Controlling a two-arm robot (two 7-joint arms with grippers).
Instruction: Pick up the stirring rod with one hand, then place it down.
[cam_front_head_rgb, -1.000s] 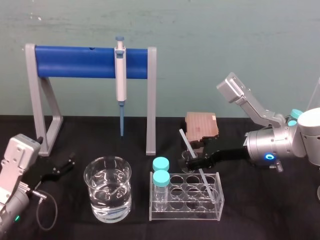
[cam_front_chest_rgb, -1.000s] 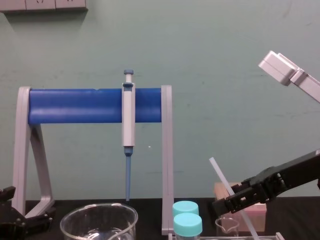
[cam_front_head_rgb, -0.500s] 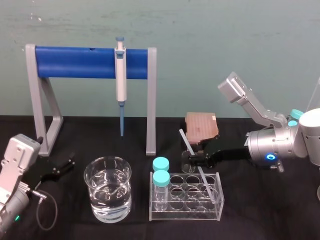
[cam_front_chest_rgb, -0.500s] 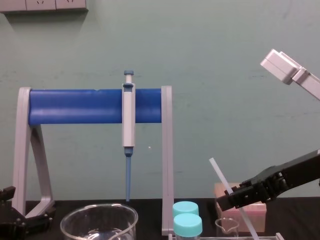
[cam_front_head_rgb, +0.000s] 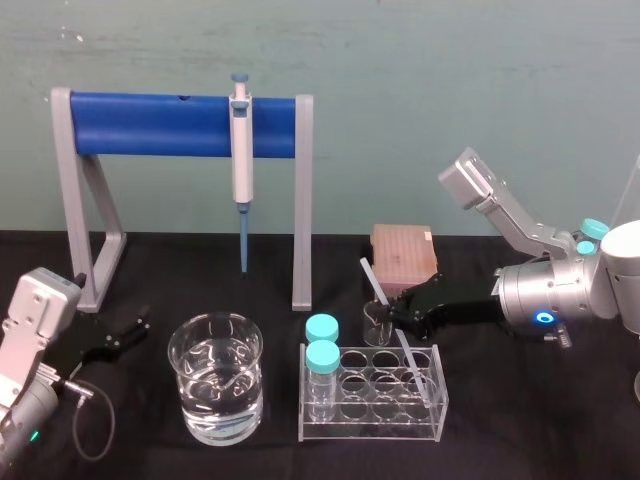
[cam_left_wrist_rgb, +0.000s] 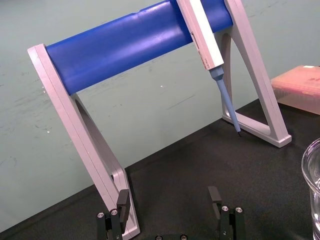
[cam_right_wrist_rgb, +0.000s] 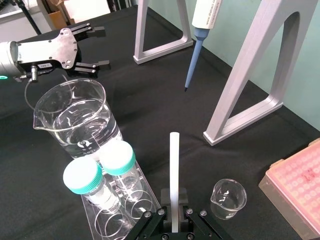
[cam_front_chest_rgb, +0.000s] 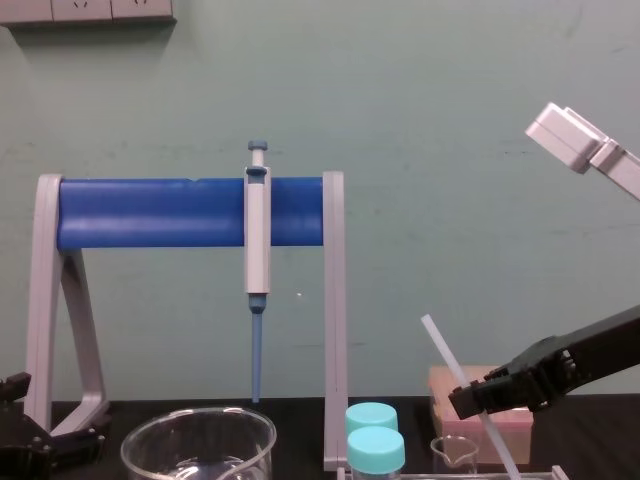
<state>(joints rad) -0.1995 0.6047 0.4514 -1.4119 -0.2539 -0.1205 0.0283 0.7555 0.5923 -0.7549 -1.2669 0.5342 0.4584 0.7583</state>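
In the clear test-tube rack (cam_front_head_rgb: 370, 428), on the black tabletop (cam_front_head_rgb: 520, 430): leans the stirring rod (cam_front_head_rgb: 372, 283) at a slant. Lower end down among the cells near the rack's right end, though impossible to tell which cell. Upper end up and out beyond the rack's back, tilted toward the left.

Just behind the rack and a little above its back edge, at the right end effector (cam_front_head_rgb: 392, 313): reaches in from the rack's right side on a black arm and straddles the rod partway up. From the right wrist view, straight up between its two tips with the rod (cam_right_wrist_rgb: 173, 165). Clamped on the rod.

As for the left end effector (cam_front_head_rgb: 135, 327): parked low over the tabletop, well to the left of the rack and past the big beaker. Fingers (cam_left_wrist_rgb: 120, 202) spread wide apart.

In the rack's left-hand cells, two tubes with teal caps (cam_front_head_rgb: 322, 355), one behind the other. Just left of the rack, a large glass beaker (cam_front_head_rgb: 215, 385) partly filled with clear liquid. Right behind the rack, near the rod, a small glass beaker (cam_front_head_rgb: 373, 325). Farther behind the rack, a pinkish tip box (cam_front_head_rgb: 403, 250). Well behind and to the left of the rack, a grey stand (cam_front_head_rgb: 78, 200) with a blue crossbar. On that bar, hanging upright, a grey pipette (cam_front_head_rgb: 240, 150) with its blue tip pointing down.
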